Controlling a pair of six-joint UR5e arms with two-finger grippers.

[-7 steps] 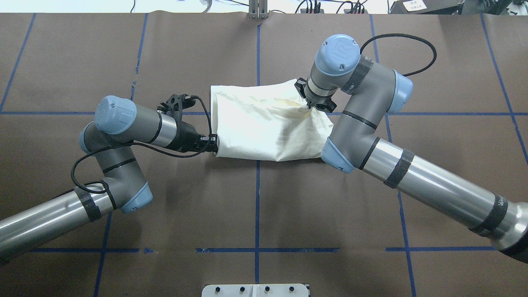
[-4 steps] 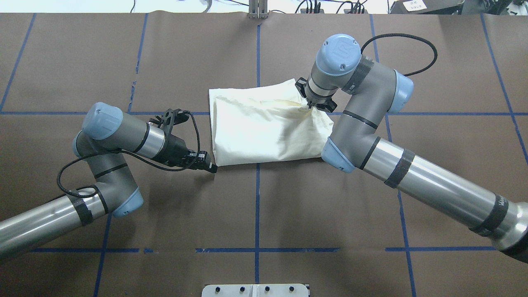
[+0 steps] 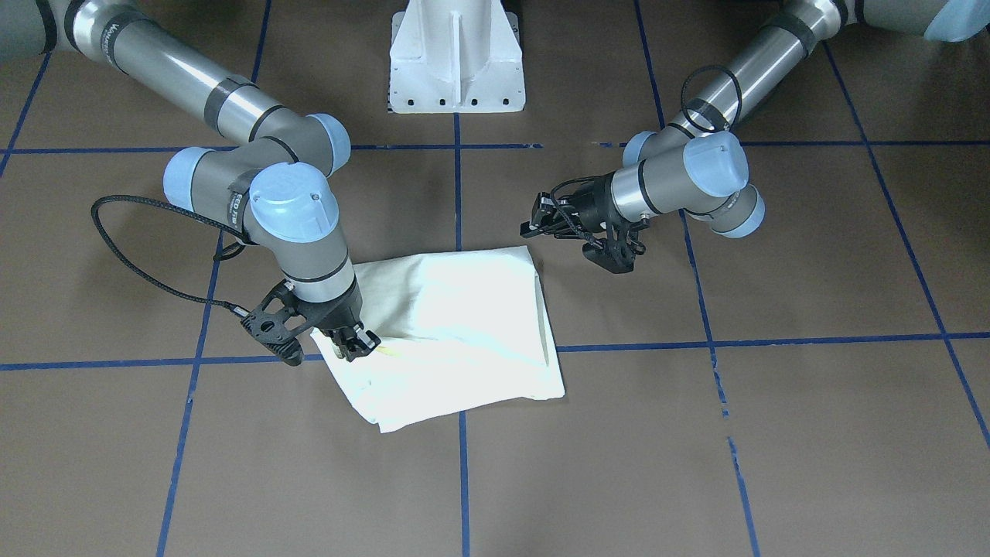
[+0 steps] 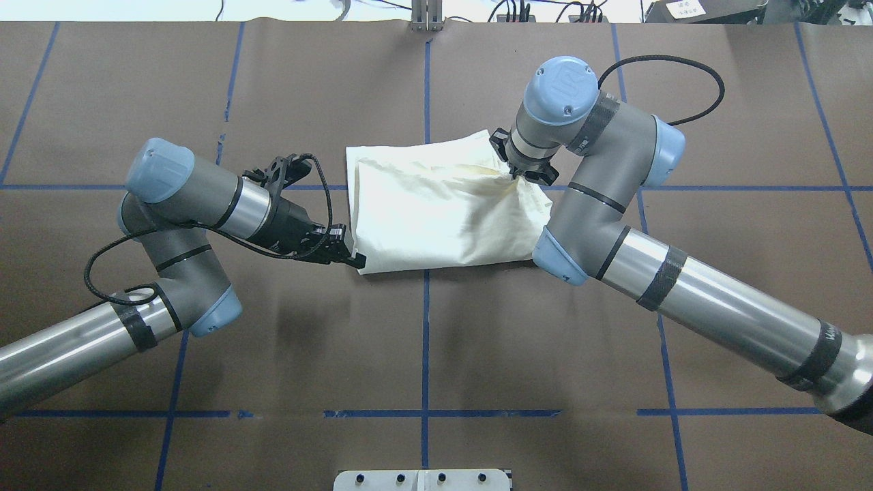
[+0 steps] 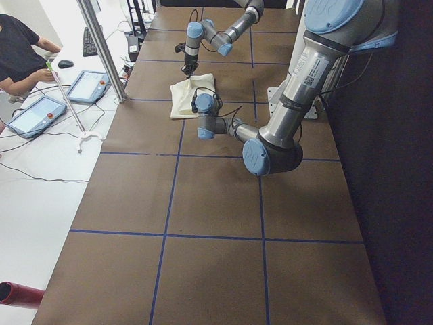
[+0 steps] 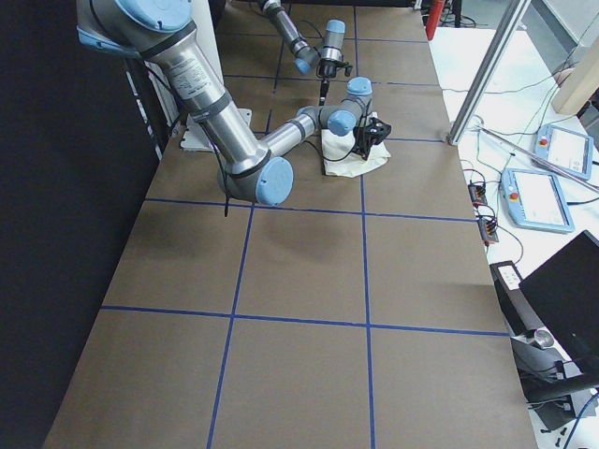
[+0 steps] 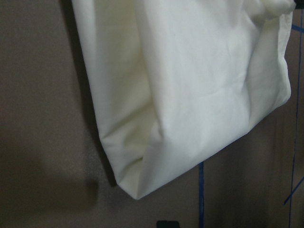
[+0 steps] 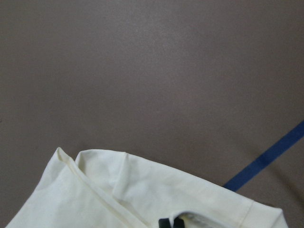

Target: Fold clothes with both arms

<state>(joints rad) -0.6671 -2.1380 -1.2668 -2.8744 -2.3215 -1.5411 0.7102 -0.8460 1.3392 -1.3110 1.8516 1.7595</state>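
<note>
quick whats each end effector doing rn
Left end effector: holds nothing; closed.
Right end effector: closed on the shirt.

text | "UR" logo | right arm's blue joint cap | other lettering illegible

Cream T-shirt lay folded, plain side up, on the counter; right arm arched over it, right end effector pinching its far right corner; left arm sat low, left end effector hovered just beside the near left corner
</note>
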